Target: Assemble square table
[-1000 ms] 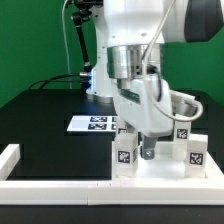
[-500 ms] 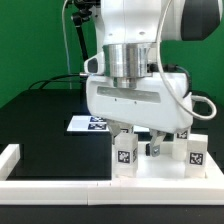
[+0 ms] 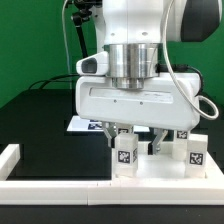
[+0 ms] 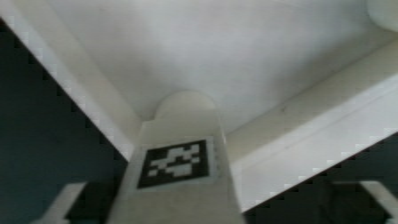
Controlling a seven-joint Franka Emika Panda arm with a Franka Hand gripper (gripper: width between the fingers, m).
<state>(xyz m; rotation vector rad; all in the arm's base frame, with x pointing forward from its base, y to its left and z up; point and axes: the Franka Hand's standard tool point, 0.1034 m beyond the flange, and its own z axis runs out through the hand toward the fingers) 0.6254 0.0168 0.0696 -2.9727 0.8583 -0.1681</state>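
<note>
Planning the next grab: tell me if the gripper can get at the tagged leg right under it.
Probably yes. The gripper hangs directly over the leg, fingers either side, nothing between; in the wrist view the leg sits left of centre.

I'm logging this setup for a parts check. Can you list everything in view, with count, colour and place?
table legs: four visible, white blocks with black-and-white tags, two standing near the rail at the front, two farther back; one sits between the gripper's fingers; others may be hidden.
border rail: one, white, along the front edge, turning up at the exterior view's left.
marker board: one, flat white with black tags, lying behind the legs, partly hidden by the arm.
table: one, black surface under everything.
cables: black, behind the arm.
arm: one, white, centre.
gripper: one, fingers either side of a leg; open, not yet holding it.
</note>
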